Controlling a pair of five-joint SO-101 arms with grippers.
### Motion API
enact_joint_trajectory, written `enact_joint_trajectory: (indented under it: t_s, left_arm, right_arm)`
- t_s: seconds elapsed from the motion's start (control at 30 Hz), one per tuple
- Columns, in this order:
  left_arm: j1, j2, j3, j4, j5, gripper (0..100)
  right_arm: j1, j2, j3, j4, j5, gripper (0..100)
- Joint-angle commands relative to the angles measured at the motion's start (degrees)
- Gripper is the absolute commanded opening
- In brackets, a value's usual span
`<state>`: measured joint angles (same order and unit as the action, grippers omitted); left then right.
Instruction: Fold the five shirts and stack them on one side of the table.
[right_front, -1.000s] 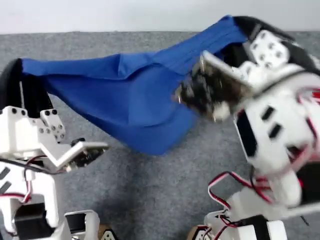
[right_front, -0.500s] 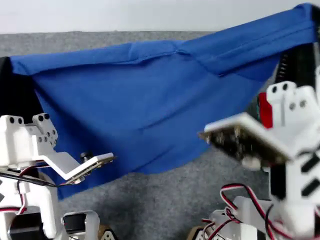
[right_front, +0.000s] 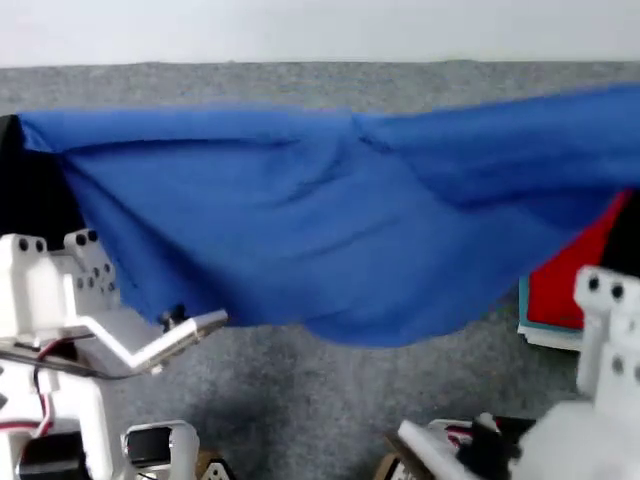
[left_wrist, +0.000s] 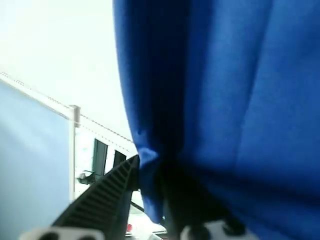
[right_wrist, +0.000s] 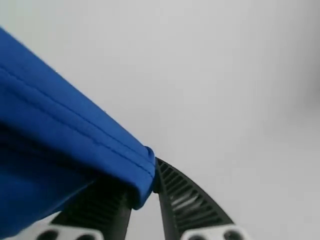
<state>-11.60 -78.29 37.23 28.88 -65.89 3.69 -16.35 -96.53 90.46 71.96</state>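
A blue shirt (right_front: 330, 230) hangs stretched wide across the table in the high view, held up at both ends. My left gripper (left_wrist: 150, 172) is shut on one corner of the blue shirt (left_wrist: 230, 100), at the far left of the table (right_front: 300, 410). My right gripper (right_wrist: 145, 182) is shut on the hem corner of the blue shirt (right_wrist: 65, 150), off the right edge of the high view. The shirt's lower edge sags toward the middle of the table. A folded red shirt (right_front: 575, 285) lies at the right on a small stack.
The stack under the red shirt shows a teal layer (right_front: 522, 305) and a white one (right_front: 550, 338). Grey cloth covers the table. The left arm's white body (right_front: 60, 330) stands at the front left, the right arm's (right_front: 590, 400) at the front right.
The right arm has swung far to the right, pulling the blue shirt out wide and taut. The folded red shirt has come into sight. The left arm has barely moved.
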Motion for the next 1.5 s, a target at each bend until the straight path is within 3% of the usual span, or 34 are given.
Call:
enact_joint_trajectory:
  t_s: [0.0, 0.23, 0.43, 0.63, 0.77, 0.9, 1.13, 1.47]
  left_arm:
    - [0.35, -4.75, -0.84, 4.48, -0.18, 1]
    - [0.18, -11.52, 0.4, 20.66, -0.09, 2]
    - [0.35, -11.43, 11.12, 20.4, -0.18, 2]
    - [0.35, -11.25, 29.23, 4.75, -0.18, 2]
    - [2.02, -7.3, 41.98, -10.55, -0.18, 2]
    - [4.04, 2.73, 44.7, -19.34, -0.09, 2]
    - [4.13, 24.79, 38.29, -31.03, 0.0, 2]
    - [4.04, 60.13, 13.14, -40.79, 0.0, 2]
  right_arm:
    - [5.58, -1.01, 0.0, 3.3, 0.62, 1.2]
    - [7.87, -1.8, 1.58, 12.09, 0.62, 1.3]
    - [5.41, 1.45, 19.25, 12.18, 0.53, 1.1]
    - [-2.51, 4.88, 42.02, 9.8, -0.26, 1.1]
    - [-4.26, 9.27, 55.38, -2.59, -6.77, 1.1]
    - [-4.53, 14.9, 64.88, -16.13, -7.3, 1.1]
    - [-4.44, 24.48, 68.66, -32.75, -9.76, 1.1]
    - [-4.18, 33.19, 68.66, -51.03, -14.15, 1.1]
